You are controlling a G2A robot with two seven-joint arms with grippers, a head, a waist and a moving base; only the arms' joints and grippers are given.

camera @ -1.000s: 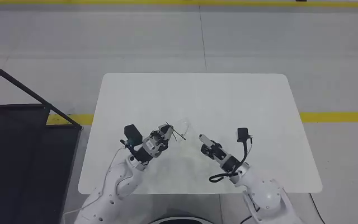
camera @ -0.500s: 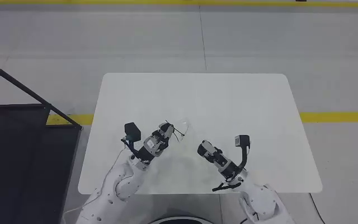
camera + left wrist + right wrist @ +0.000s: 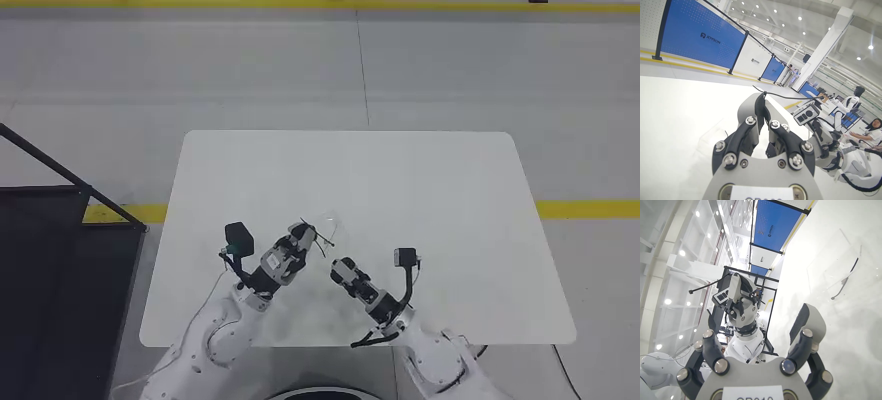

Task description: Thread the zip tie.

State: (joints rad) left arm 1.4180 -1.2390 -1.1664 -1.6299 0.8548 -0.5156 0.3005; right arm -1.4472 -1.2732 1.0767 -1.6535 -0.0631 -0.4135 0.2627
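Left hand (image 3: 763,106) pinches thin black zip tie (image 3: 765,93).

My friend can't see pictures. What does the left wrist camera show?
The left gripper is shut on a thin black zip tie over the white table. The tie's long end sticks out sideways toward the right arm.

Bright ceiling lights (image 3: 800,18); table (image 3: 677,113) glaring; wrist views fisheye-warped.

Right gripper (image 3: 341,267), shown displaced leftward and back toward the near edge of the table (image 3: 450,180) over the last second. The gap to the left gripper (image 3: 302,236), itself shifted slightly rightward, is thereby narrowed.
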